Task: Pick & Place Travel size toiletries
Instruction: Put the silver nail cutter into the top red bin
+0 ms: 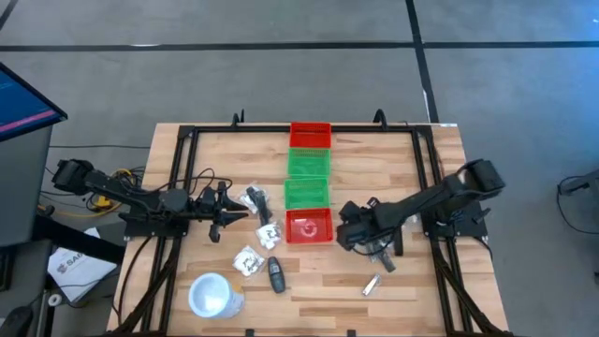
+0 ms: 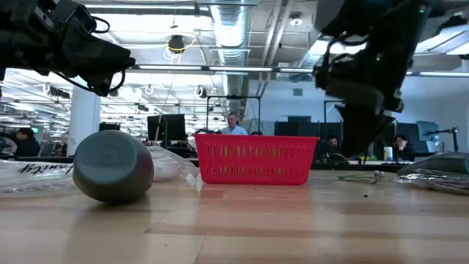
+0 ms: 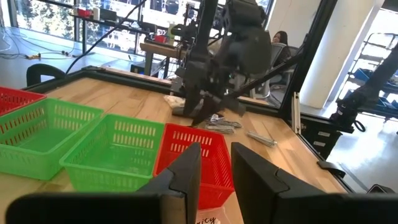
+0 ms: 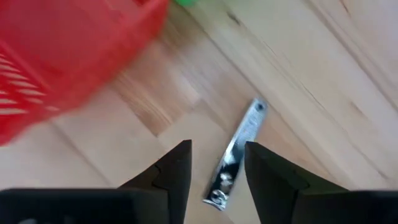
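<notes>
Clear packets showing white [image 1: 255, 198] [image 1: 269, 234] [image 1: 248, 262] and a black oblong piece [image 1: 276, 274] lie flat on the table left of the bins. Slim silver pieces [image 1: 384, 262] [image 1: 372, 284] lie right of the near red bin [image 1: 309, 226]. My right gripper [image 1: 360, 234] hovers open beside that bin. In its wrist view, a silver piece [image 4: 239, 152] lies on the wood below, between the fingers [image 4: 214, 171], with no touch showing. My left gripper [image 1: 220, 220] hangs open above the table's left part [image 3: 217, 171], beside the packets.
Four bins stand in a row from far to near: red [image 1: 310, 135], green [image 1: 309, 161], green [image 1: 307, 192], red [image 2: 253, 159]. A white round tub stands upright near the left front [image 2: 113, 166]. A black frame rims the table [image 1: 187, 140]. People sit in the room beyond.
</notes>
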Robot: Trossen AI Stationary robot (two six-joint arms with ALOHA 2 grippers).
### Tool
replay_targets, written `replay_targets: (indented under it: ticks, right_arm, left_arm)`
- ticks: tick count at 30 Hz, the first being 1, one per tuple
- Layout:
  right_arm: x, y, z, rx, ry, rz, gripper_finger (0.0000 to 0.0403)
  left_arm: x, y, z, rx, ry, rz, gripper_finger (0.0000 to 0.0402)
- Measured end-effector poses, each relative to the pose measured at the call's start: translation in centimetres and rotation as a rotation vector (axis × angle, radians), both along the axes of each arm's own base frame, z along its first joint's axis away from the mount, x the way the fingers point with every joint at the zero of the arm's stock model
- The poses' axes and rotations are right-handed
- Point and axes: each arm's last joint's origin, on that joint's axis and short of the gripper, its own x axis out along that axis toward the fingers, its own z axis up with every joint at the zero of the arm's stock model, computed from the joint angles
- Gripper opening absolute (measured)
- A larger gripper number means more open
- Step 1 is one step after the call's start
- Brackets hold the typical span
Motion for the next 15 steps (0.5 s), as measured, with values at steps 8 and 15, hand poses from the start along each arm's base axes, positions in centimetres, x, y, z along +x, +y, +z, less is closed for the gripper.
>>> replay_targets:
  ticks: [8, 15]
  right_arm:
    - [1.6, -0.2, -1.3, -0.040, 0.169, -0.033, 0.0191]
    - [1.3, -0.3, -1.2, -0.026, 0.184, -0.081, 0.0197]
  left_arm:
    - [0.0, 0.0, 0.0, 0.000, 0.000, 0.000, 0.0082]
    - [0.0, 0.0, 0.0, 0.000, 0.000, 0.000, 0.0082]
